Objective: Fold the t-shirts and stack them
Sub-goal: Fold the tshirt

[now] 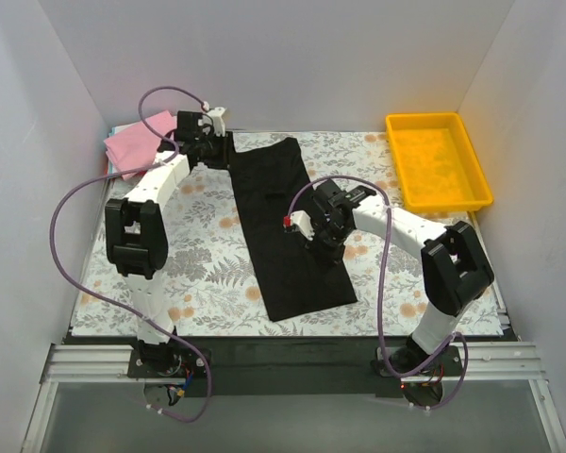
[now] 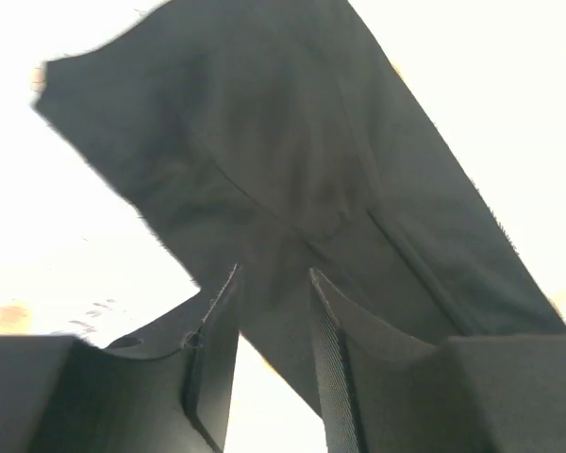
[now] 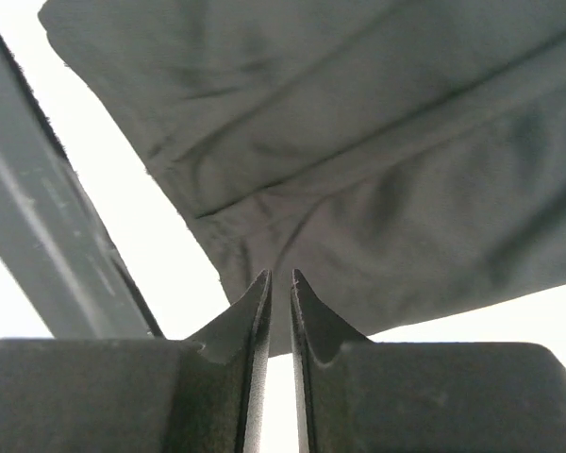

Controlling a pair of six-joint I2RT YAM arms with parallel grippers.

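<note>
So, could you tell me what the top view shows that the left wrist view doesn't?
Only the top view shows the pink shirt in the far left corner, the yellow tray at the far right, and the right gripper over the black shirt. Only the wrist view shows that the left gripper has its jaws apart. Both show the black shirt.

I am working in a lab test booth: plain white panels (image 1: pixel 264 57) are boxing in my table (image 1: pixel 208 274), and a metal rail (image 1: pixel 85 363) is running along its near edge.
</note>
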